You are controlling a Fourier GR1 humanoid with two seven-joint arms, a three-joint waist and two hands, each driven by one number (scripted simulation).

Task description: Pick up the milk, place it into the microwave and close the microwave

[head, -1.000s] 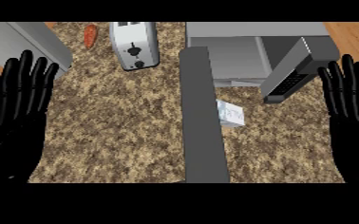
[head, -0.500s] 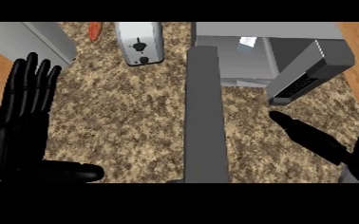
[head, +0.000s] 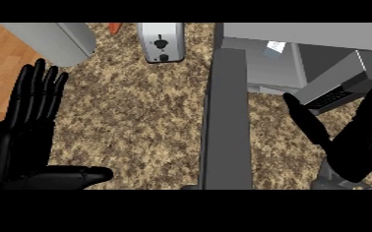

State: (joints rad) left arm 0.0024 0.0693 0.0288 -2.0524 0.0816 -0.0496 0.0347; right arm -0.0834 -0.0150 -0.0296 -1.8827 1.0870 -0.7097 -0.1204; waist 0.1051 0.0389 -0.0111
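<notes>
Speckled brown counter (head: 138, 113) runs under everything, with a toaster (head: 161, 42) at twelve o'clock and the microwave (head: 291, 54) open at two. A second ago the milk (head: 274, 48) stood on the counter beside the door; now the small carton sits inside the cavity, so the placing looks done. The right hand (head: 327, 137), at four o'clock, has dropped away empty, fingers straight, to the right of the swung-out door (head: 334, 91). Shutting that door seems to be what remains. The left hand (head: 33, 123) rests spread at eight o'clock.
</notes>
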